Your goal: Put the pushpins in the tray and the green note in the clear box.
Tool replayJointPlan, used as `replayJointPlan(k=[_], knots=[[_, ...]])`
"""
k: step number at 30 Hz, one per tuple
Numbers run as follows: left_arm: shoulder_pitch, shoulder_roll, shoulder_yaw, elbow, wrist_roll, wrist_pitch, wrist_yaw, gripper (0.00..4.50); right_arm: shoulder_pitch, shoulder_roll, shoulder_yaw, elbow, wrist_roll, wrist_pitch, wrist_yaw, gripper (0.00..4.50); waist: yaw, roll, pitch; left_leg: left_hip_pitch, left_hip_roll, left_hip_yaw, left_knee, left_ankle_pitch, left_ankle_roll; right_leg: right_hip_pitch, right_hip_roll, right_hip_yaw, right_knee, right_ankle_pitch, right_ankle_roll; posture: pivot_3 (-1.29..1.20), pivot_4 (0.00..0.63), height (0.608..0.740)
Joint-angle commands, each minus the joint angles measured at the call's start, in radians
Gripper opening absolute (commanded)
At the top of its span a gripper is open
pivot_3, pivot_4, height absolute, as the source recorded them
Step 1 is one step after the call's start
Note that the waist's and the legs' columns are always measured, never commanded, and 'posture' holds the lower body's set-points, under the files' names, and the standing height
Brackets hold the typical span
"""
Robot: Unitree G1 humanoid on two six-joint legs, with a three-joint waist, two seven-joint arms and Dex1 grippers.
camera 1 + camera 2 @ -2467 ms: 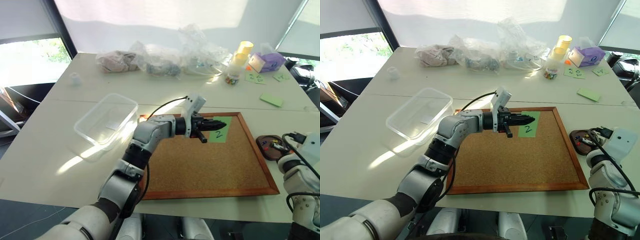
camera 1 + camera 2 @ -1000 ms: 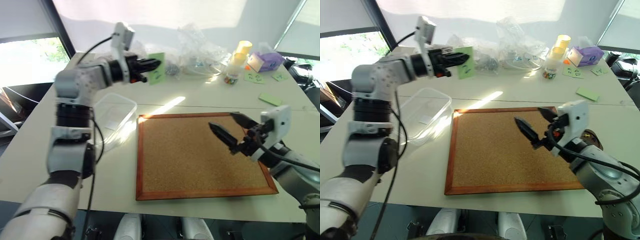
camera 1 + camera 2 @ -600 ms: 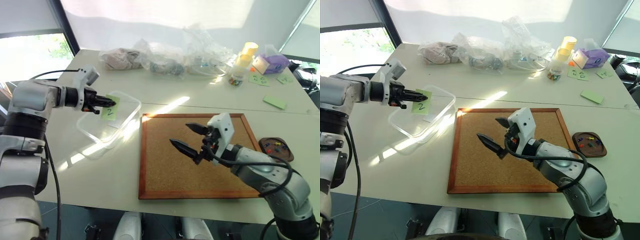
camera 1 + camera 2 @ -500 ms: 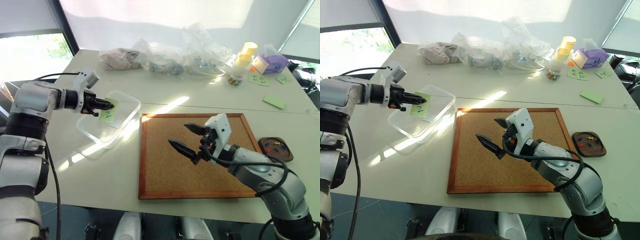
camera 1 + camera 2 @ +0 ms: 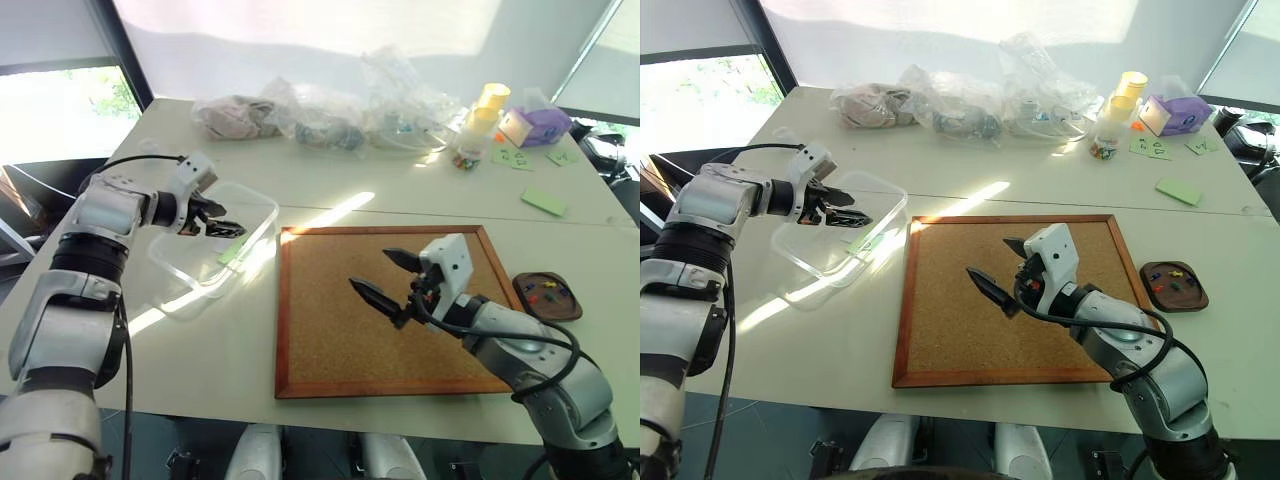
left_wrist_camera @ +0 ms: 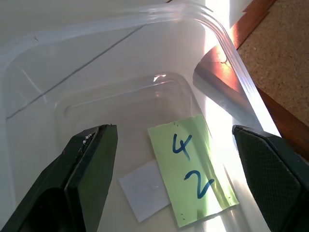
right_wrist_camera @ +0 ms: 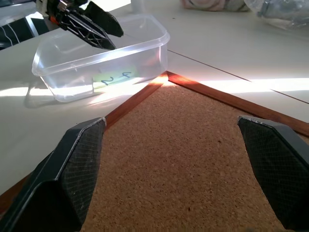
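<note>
My left wrist view shows the marks "4" and "2" on the green note [image 6: 191, 169], lying flat on the floor of the clear box [image 5: 176, 268] at the desk's [image 5: 330, 185] left. The left claw [image 5: 229, 226] hangs wide open and empty above it. Over the corkboard [image 5: 330, 330], the right claw [image 5: 385, 278] is spread wide, holding nothing; the pushpins [image 5: 540, 292] sit in the tray [image 5: 563, 308] far right.
</note>
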Motion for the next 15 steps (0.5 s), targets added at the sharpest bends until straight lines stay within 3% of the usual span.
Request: replayJointPlan(k=[1,7,11,15], knots=[[0.032,0.035,0.080,-0.148,-0.046,-0.097,-0.057,4.21,0.017,-0.016,-0.087,-0.022,0.012,-0.021,0.008,4.50,0.000,0.000,0.000,0.000,0.000,0.000,0.000,0.000,0.000,0.000,0.000,0.000,0.000,0.000,0.000,0.00,0.150,0.740],[0.180,0.051,0.248,-0.618,-0.301,0.150,-0.069,4.21,0.161,0.033,-0.341,-0.088,0.115,-0.028,-0.054,4.50,0.000,0.000,0.000,0.000,0.001,0.000,0.000,0.000,0.000,0.001,-0.002,0.000,0.000,0.000,0.000,0.00,0.150,0.740],[0.338,-0.031,0.305,-0.941,-0.470,0.321,0.057,4.21,0.288,0.030,-0.485,-0.147,0.210,-0.010,-0.067,4.50,0.001,0.002,-0.001,0.001,0.001,-0.001,0.000,-0.001,0.000,0.003,-0.005,0.001,0.000,0.000,0.000,0.00,0.150,0.740],[0.489,-0.125,0.294,-1.038,-0.503,0.363,0.184,4.21,0.391,-0.015,-0.541,-0.160,0.254,0.020,-0.040,4.50,-0.003,0.002,-0.002,0.004,0.001,-0.001,0.000,-0.001,0.000,0.006,-0.005,0.001,0.000,0.000,0.000,0.00,0.150,0.740]])
